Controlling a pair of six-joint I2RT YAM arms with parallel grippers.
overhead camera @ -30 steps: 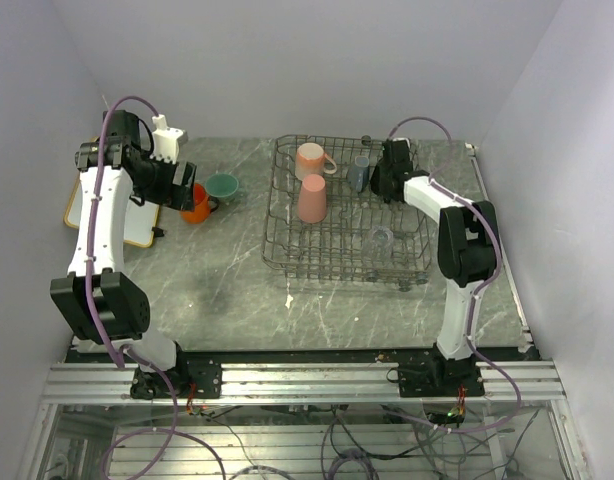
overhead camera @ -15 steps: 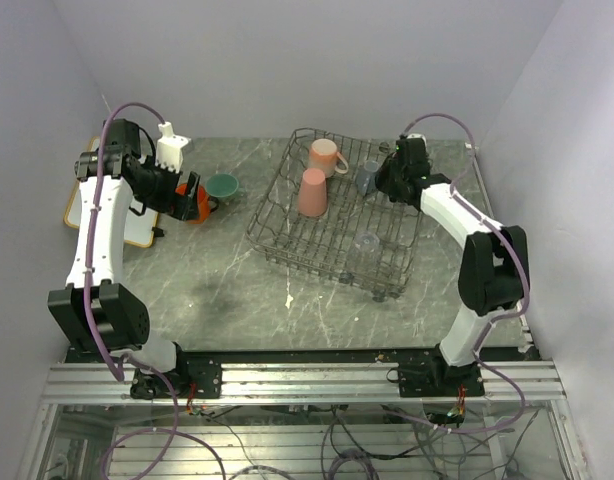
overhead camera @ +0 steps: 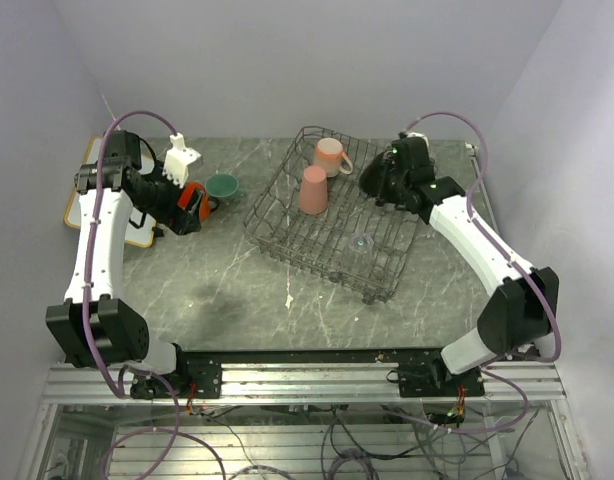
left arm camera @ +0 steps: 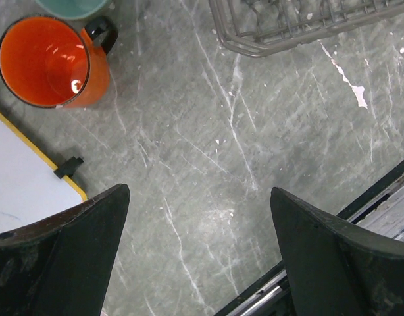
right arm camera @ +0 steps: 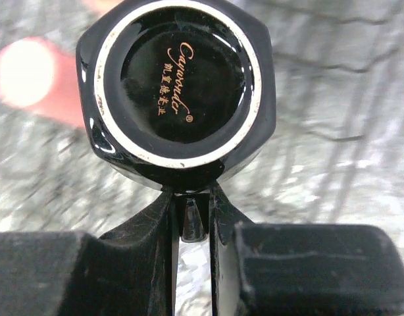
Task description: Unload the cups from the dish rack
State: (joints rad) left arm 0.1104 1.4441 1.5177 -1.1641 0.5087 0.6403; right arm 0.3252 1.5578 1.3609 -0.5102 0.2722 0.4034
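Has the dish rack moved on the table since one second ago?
Yes. The dish rack has turned clockwise in the top view: its near side ran parallel to the table's near edge, and now it slants, right end closer to that edge.

Left gripper (left arm camera: 199, 194) faces down, wide open; right gripper (right arm camera: 189, 205) is pinched nearly closed, its arm (overhead camera: 477, 235) outstretched, perhaps raised.
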